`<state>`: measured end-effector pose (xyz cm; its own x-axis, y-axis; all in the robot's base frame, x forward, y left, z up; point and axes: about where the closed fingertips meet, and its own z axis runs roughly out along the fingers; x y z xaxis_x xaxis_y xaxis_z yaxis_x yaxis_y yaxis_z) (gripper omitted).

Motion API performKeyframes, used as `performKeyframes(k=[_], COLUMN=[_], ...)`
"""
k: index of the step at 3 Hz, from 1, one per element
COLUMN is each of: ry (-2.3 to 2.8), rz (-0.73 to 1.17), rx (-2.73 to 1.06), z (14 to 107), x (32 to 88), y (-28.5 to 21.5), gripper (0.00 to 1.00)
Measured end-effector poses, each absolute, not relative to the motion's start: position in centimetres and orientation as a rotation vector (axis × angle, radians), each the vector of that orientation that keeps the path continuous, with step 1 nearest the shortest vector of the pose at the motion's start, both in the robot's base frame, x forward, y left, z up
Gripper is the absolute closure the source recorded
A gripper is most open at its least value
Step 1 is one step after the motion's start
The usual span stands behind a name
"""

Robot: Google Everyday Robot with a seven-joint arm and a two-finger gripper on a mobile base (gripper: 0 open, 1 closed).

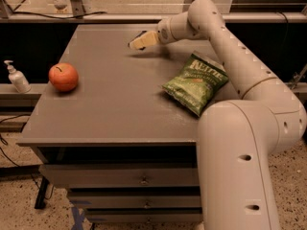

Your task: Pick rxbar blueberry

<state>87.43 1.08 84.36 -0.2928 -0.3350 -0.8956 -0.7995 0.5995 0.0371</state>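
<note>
A: Where's the gripper?

B: Gripper (pixel 139 41) sits low over the far part of the table (pixel 110 114), near the back edge, approx. mid-width. The arm (pixel 242 66) reaches it from the right side, w/ its big elbow filling the foreground.

A: Open or closed?

B: Can't tell from this view.

A: And the rxbar blueberry?

B: Not clearly made out. Only small dark patches show at the gripper's top and bottom edges. Can't say whether that's the bar or part of the tool.

A: Other stuff on there?

B: Green chip bag (pixel 195 83) lies flat on the table's right side, just beside the arm, apart from the gripper. Red-orange apple (pixel 63 76) sits near the left edge, well apart from both. White pump bottle (pixel 16 77) stands on a ledge left of the table, off its surface. Drawers (pixel 139 180) under the tabletop, shut.
</note>
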Motion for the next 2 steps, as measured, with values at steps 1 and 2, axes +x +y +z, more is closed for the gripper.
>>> performKeyframes(k=[1,2], ry=[1.907,1.911], rz=[0.597,0.604], rx=[-0.928,-0.951], z=[83.24,82.57], x=[87.69,87.85], y=[1.00,1.70], gripper=[0.18,0.42])
